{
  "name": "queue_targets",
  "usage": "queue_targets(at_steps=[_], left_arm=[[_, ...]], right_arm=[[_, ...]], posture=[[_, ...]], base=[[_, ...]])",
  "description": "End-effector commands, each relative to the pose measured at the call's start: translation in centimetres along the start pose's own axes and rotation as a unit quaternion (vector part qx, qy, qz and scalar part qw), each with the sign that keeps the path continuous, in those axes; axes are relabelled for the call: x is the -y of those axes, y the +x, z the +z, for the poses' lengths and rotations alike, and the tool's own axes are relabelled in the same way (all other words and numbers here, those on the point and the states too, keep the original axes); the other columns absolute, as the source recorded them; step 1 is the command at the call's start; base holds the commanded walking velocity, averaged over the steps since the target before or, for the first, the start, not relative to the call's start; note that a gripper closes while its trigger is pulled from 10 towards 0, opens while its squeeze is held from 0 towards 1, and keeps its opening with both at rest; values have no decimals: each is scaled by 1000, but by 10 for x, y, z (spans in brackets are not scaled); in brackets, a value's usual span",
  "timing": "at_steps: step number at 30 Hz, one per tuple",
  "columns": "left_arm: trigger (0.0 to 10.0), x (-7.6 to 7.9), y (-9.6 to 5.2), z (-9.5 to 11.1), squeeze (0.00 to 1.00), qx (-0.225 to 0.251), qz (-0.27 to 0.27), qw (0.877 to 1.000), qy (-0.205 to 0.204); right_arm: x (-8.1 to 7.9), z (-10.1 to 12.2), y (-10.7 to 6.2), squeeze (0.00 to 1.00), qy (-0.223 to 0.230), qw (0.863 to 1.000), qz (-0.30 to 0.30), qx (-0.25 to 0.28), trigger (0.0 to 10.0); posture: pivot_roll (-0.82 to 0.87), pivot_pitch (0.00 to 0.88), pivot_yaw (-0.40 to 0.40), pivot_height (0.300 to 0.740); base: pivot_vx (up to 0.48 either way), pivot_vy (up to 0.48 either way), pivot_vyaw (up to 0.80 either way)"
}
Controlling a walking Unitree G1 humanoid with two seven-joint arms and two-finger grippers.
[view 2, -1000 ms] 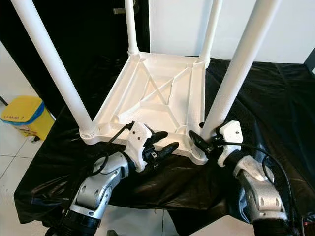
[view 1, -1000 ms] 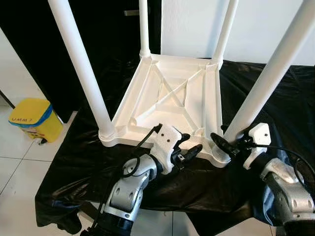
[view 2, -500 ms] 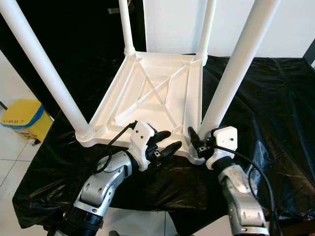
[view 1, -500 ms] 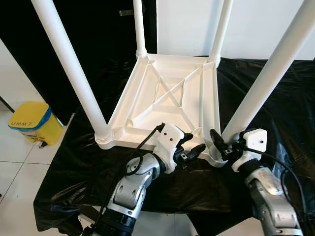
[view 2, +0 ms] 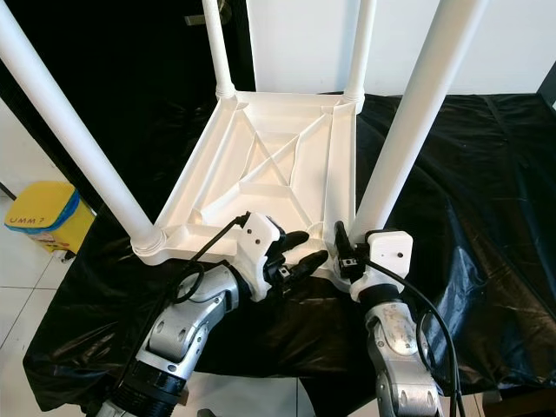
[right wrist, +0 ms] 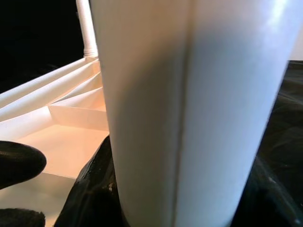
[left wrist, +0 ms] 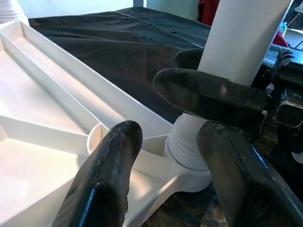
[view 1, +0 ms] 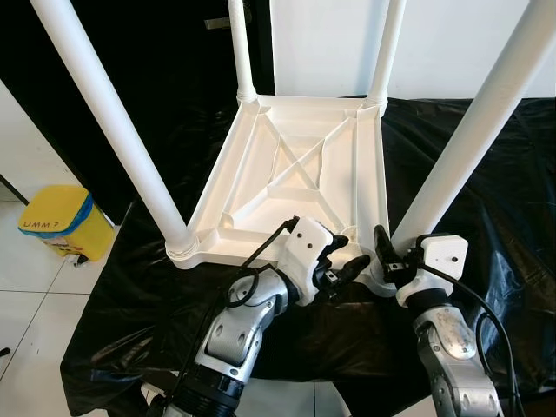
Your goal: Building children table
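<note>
From the left eye view you are looking down on the children table (view 1: 300, 178), white plastic, lying upside down on a black sheet (view 1: 486, 174) with its ribbed underside up and four white legs rising from the corners. The near right leg (view 1: 469, 148) climbs away toward 1 o'clock and the near left leg (view 1: 109, 130) toward 11 o'clock, with the two far legs at about 12. Your left pincer (view 1: 346, 263) sits at the table's near edge, around 6 o'clock of the frame, fingers spread apart and pointing toward the base of the near right leg. Your right pincer (view 1: 384, 252) is at the foot of that leg, just to the 3 o'clock side of the left one, its black fingers set around the leg's base. A yellow bin (view 1: 59, 228) stands on the tiled floor (view 1: 35, 304) out at 9 o'clock. The right eye view gives you the same layout, the bin close to the frame's left edge. In the left wrist view, your left pincer's fingers (left wrist: 102, 179) stand wide open over the table's corner, holding nothing, and one finger of the right pincer lies across the leg just above its ribbed collar (left wrist: 189, 144). In the right wrist view the leg (right wrist: 189, 104) stands very close to the lens, with dark finger pads (right wrist: 94, 189) against both sides of it low down, so the right pincer appears closed on the leg, though the contact itself is too near and dark to be sure.
</note>
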State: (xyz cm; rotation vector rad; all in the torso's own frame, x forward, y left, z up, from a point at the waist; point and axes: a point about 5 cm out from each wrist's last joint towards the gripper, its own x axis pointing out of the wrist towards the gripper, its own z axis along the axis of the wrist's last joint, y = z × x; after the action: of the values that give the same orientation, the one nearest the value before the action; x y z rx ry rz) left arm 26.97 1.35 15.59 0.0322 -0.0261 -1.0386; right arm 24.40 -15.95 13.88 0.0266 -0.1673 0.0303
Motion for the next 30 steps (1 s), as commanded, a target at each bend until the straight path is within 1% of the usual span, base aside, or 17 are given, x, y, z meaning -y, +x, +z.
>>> queue_targets(at_steps=[1,9,10,11,12,13,21,28,29,30], left_arm=[[10000,0,0,-3,0,-4,-6,1000,-2],[10000,2,0,-4,0,-5,-9,1000,2],[10000,2,0,-4,0,-6,-9,1000,2],[10000,2,0,-4,0,-6,-10,1000,2],[10000,2,0,-4,0,-6,-10,1000,2],[10000,2,0,-4,0,-6,-10,1000,3],[10000,2,0,-5,0,-7,-10,1000,4],[10000,1,0,-5,0,-9,-10,1000,5],[10000,1,0,-5,0,-10,-10,1000,6],[10000,1,0,-5,0,-10,-10,1000,6]], right_arm=[[2,-23,-9,0,21,997,-26,-64,10000],[-2,-21,-8,0,20,997,-26,-64,10000],[-3,-21,-8,412,21,997,-25,-63,10000],[-3,-21,-8,796,22,998,-24,-63,10000],[-3,-21,-8,796,22,998,-24,-63,10000],[-3,-21,-8,1000,22,998,-24,-62,10000],[-4,-18,-8,1000,23,998,-21,-56,10000],[-1,-14,-9,1000,16,999,5,-47,10000],[0,-13,-9,506,12,999,17,-47,10000],[0,-13,-9,506,12,999,17,-47,10000]], posture=[[-325,78,87,740],[-318,73,83,740],[-317,72,81,740],[-317,72,81,740],[-317,72,81,740],[-317,74,81,740],[-317,82,78,740],[-315,90,82,740],[-315,90,82,740],[-315,90,82,740]], base=[[0,0,0],[0,0,0],[0,0,0],[0,0,0],[0,0,0],[0,0,0],[0,0,0],[0,0,0],[0,0,0],[0,0,0]])
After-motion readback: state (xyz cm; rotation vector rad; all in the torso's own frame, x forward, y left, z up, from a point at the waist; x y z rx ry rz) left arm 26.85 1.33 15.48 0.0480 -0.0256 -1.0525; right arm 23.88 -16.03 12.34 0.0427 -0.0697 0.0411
